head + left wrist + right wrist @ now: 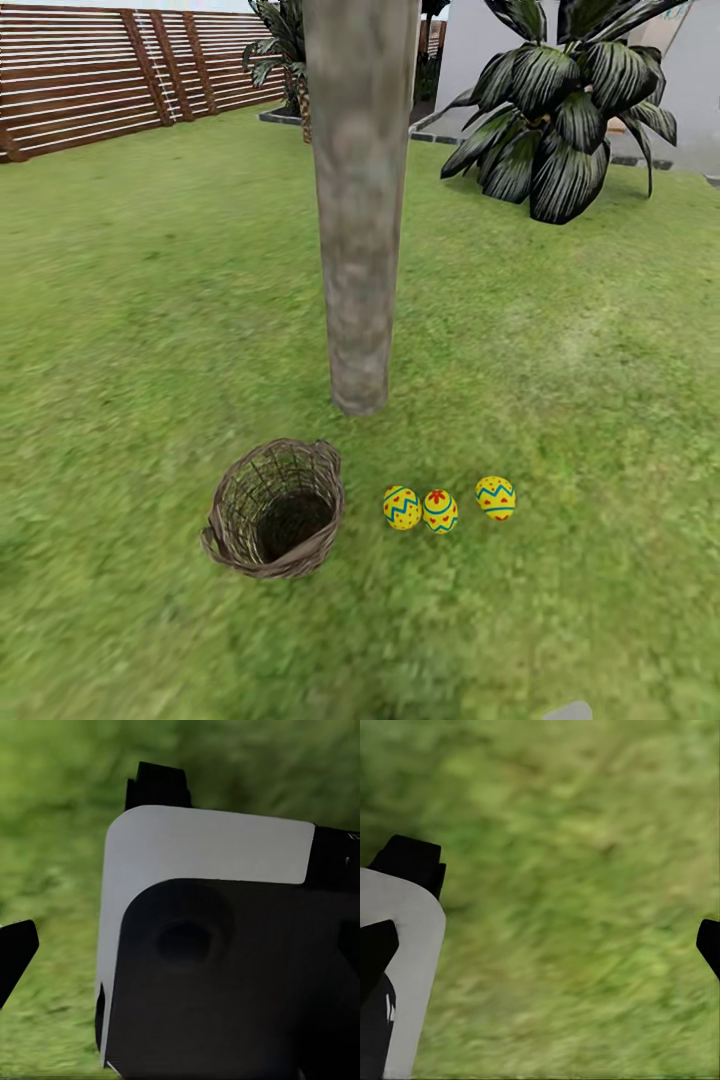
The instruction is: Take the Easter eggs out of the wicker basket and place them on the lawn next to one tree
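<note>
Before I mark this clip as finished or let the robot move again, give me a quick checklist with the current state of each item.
1. Wicker basket empty: ok, only its dark woven inside shows.
2. Three Easter eggs on the lawn: ok, left egg, middle egg, right egg.
3. Eggs by one tree: ok, all lie in a row near the foot of the tree trunk.
4. Eggs settled: cannot tell from one moment; left and middle appear to touch.
5. Right gripper free: ok, open with only grass between its fingers.
6. Left gripper free: cannot tell, the robot's own body blocks its wrist view.
</note>
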Robot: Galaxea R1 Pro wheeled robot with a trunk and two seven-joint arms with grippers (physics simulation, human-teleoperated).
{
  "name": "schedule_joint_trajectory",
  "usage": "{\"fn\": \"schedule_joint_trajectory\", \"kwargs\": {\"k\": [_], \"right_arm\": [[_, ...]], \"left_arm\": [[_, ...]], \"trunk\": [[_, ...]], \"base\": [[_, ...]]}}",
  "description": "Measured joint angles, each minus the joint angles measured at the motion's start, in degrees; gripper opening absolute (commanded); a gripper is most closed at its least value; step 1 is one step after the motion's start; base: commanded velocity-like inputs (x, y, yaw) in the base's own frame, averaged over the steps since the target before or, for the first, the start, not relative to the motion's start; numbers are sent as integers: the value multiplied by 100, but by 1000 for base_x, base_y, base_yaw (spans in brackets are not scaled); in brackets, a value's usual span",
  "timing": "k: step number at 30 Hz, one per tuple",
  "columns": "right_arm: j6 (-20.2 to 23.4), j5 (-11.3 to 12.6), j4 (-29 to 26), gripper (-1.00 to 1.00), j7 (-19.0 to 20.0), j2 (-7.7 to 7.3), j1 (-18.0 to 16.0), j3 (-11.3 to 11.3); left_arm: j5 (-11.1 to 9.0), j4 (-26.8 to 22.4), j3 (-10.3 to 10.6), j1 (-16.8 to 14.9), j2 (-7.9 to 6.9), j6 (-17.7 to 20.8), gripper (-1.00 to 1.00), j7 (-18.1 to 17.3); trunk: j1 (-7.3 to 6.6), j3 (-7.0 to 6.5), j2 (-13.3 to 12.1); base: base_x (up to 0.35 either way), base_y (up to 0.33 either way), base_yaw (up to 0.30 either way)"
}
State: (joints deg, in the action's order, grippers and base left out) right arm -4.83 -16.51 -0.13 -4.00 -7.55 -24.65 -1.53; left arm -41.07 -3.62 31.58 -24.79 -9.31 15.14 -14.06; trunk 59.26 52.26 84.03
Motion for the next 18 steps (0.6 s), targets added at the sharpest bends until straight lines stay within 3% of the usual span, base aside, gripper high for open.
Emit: {"fn": "schedule_joint_trajectory", "kwargs": {"k": [11,18], "right_arm": [[-489,42,1,100,-23,-4,60,8],[-594,31,13,100,-30,3,102,8]], "left_arm": [[29,544,-4,83,-14,9,100,20],[29,589,-7,85,-2,9,100,21]], "trunk": [[0,-101,0],[0,-167,0]], "base": [[0,0,0],[0,0,0]]}}
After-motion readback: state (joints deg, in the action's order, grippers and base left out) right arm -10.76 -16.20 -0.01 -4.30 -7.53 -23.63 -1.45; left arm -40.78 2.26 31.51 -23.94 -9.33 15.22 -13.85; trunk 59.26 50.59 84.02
